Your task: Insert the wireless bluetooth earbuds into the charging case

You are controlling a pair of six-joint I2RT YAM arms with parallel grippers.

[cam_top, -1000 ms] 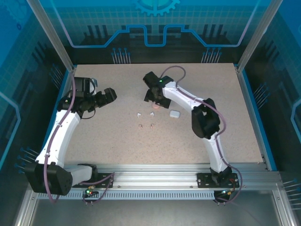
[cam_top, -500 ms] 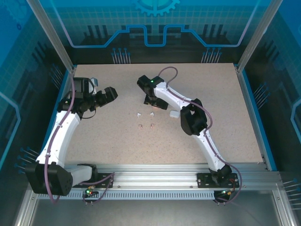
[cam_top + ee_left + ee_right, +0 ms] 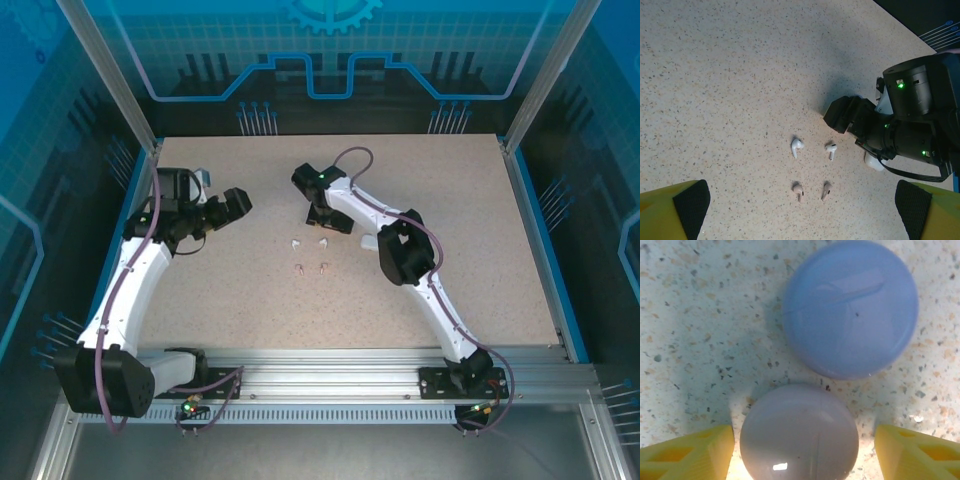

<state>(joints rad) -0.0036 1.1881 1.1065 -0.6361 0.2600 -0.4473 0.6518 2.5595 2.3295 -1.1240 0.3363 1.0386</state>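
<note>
**Table** (image 3: 450, 200): speckled beige top, carrying every item listed here.

**Right gripper** (image 3: 804, 452): pointing down at the table's rear centre. Its yellow fingers (image 3: 687, 452) are standing apart, one on each side of the pale round case (image 3: 799, 435). A strip of table is showing between each finger and the case, so nothing is being clamped.

**Pale round case**: closed, with a seam crossing its lid, and lying between those fingers. It is sitting right against the blue-violet round case (image 3: 850, 307); whether the two are touching cannot be told.

**Blue-violet round case**: closed and lying beyond the pale one, outside the fingers' span.

**White case** (image 3: 873, 161): lying on the table with part of it peeking out from under the right arm's elbow.

**First white earbud** (image 3: 797, 147) and **second white earbud** (image 3: 830, 149): lying loose on the table side by side, apart from each other, in the row nearer the right gripper.

**First pink earbud** (image 3: 798, 189) and **second pink earbud** (image 3: 826, 189): lying loose in the row nearer the arm bases. With the white pair they are forming a small two-by-two group, outside every case.

**Left gripper** (image 3: 801, 210): hovering above the table to the left of the group, with its camera looking toward the earbuds. Its black pads (image 3: 690, 207) are spread wide and holding nothing.
</note>
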